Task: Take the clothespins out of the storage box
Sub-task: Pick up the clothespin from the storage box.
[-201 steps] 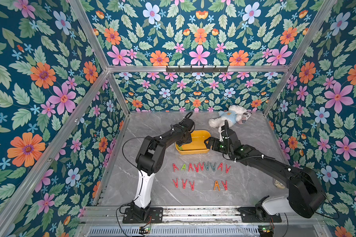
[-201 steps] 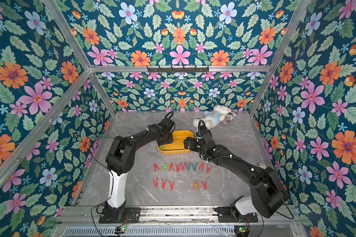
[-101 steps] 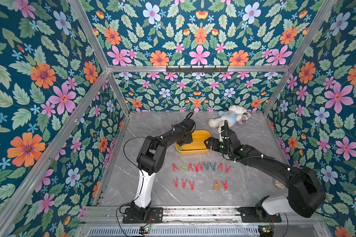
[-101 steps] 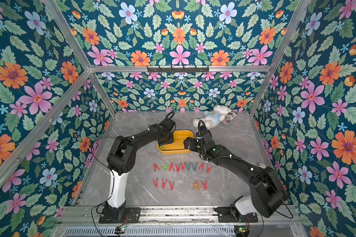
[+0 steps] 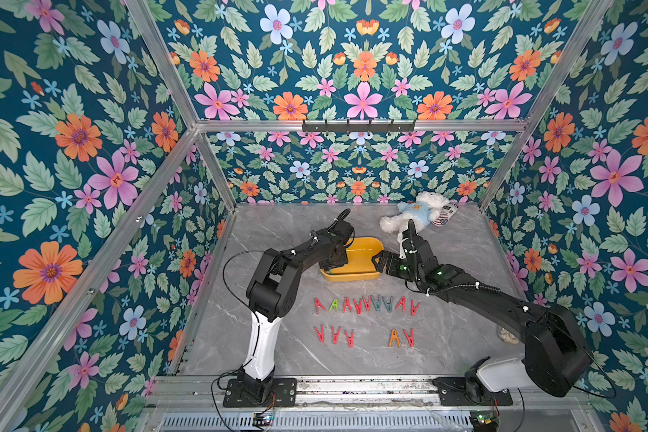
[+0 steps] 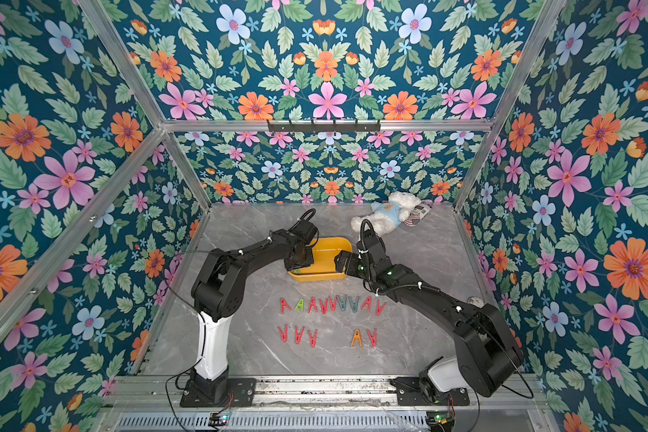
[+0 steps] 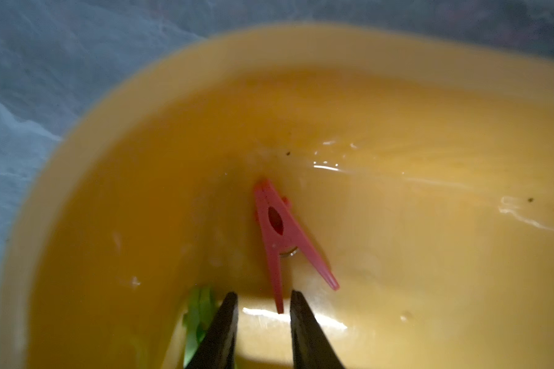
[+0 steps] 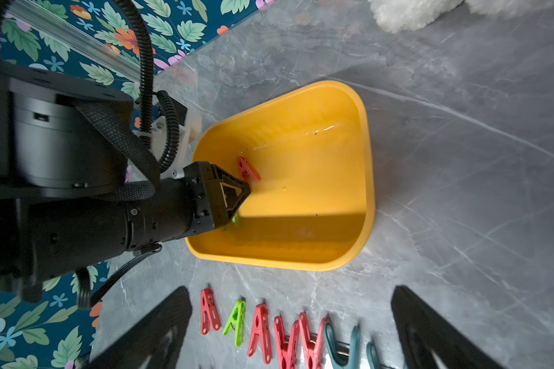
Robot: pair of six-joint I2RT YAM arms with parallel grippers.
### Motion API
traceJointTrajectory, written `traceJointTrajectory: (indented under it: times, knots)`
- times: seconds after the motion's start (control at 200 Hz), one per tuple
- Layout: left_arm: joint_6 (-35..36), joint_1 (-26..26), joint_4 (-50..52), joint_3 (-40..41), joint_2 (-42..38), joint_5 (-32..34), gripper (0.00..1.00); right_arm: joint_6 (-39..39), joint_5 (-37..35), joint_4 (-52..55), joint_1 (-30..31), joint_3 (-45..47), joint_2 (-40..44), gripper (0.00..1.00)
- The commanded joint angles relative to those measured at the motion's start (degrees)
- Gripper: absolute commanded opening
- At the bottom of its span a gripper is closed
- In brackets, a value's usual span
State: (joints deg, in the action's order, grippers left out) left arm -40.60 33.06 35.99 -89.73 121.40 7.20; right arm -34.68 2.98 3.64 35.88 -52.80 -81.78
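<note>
left fingers [image 7: 224, 332] of mine stand narrowly apart, one leg of the red clothespin [image 7: 277, 230] lying between them inside the storage box [image 7: 87, 207]; green clothespin [image 7: 199, 316] beside one; right fingers [image 8: 154, 332] gape wide.

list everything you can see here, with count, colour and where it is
table: 1, grey marble
storage box: 1, yellow, mid table
red clothespin: 1, red, in the box
green clothespin: 1, green, in the box, partly hidden
far row of clothespins: 9, six red, one green, two grey-blue, just before the box
near row of clothespins: 5, four red, one orange, nearer the arm bases
plush bear: 1, white, pale blue shirt, table's far right
hook rail: 1, black, on the back frame bar
left gripper: 1, black, open, in the box astride a red clothespin leg
right gripper: 1, black, open, at the box's right end
</note>
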Motion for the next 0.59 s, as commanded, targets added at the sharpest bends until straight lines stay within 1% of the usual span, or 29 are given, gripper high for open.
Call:
traceJointTrajectory:
  times: [0.0,0.095,0.16,0.25,0.29,0.385,0.47,0.515,0.59]
  knots:
    - [-0.8,-0.01,-0.3,-0.15,0.54,-0.21,0.32,-0.04,-0.35,-1.11,0.05,0.15,0.35,0.99]
    - [-0.62,-0.03,-0.39,-0.74,1.25,-0.05,0.31,-0.04,-0.52,-1.0,0.02,0.32,0.64,0.99]
    - [-0.29,-0.1,-0.48,-1.09,1.8,0.12,0.28,-0.02,-0.61,-0.89,0.01,0.41,0.82,0.99]
    - [0.53,-0.1,-0.52,-1.61,2.47,0.75,0.2,-0.04,-0.7,-0.74,0.04,0.4,0.97,0.99]
    - [0.78,-0.1,-0.69,-1.65,2.54,1.06,0.19,-0.02,-0.7,-0.8,0.07,0.52,0.96,0.99]
    - [1.17,-0.1,-0.24,-1.67,2.22,1.49,0.08,-0.3,-0.61,-1.05,0.05,0.85,1.01,0.99]
    - [1.14,-0.1,-0.04,-1.39,1.37,1.32,0.05,-0.44,-0.35,-1.27,0.07,0.94,0.84,0.99]
    - [1.05,-0.01,-0.04,-1.12,0.75,1.31,0.02,-0.48,-0.35,-1.31,0.07,0.78,0.74,0.99]
    - [1.06,0.07,0.31,-1.0,-0.42,1.03,0.01,-0.39,-0.59,-1.05,0.02,0.59,0.74,0.99]
